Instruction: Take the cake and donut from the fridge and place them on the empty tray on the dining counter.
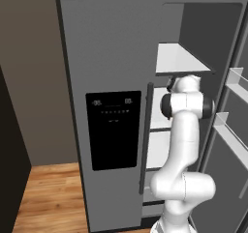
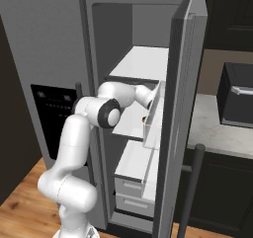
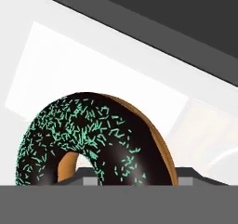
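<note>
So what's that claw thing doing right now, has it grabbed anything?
Gripper: inside the fridge, right at the donut; whether it is open or already gripping cannot be told.

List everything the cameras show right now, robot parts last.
fridge: one, grey, right door open, white shelves inside
dispenser panel: one, black, on the closed left door
donut: one, dark chocolate icing with green sprinkles, tan edge, on a white fridge shelf right at the gripper
counter: one, pale marbled, right of the fridge
appliance: one, dark, on that counter
floor: wood
arm: one, white, reaching into the fridge
</note>
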Robot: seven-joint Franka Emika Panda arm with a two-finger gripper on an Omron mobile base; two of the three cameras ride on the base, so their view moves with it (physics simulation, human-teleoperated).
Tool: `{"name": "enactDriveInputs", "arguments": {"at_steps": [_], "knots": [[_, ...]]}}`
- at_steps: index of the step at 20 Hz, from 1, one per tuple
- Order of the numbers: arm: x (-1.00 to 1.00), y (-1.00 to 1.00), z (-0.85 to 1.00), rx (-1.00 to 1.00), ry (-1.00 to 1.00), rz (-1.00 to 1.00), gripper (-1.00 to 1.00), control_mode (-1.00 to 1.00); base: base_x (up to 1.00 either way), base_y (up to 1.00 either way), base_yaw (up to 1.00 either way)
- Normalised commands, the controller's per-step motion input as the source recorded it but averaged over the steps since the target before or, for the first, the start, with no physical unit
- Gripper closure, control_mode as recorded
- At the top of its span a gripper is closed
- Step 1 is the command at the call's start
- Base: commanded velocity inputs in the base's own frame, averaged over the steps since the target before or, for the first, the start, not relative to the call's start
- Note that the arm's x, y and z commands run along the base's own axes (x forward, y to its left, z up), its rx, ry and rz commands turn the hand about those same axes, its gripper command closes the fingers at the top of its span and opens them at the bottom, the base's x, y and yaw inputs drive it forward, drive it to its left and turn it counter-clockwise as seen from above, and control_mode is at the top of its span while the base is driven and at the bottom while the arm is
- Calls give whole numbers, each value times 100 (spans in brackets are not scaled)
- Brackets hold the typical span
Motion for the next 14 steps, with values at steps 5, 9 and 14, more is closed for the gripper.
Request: {"name": "enactDriveInputs", "arguments": {"at_steps": [5,9,14], "knots": [[11,35,-18,-1,44,0,100,-100,0,0,0],[0,3,-52,0,17,0,100,-100,0,0,0],[-4,0,-40,3,5,0,100,-100,0,0,0]]}}
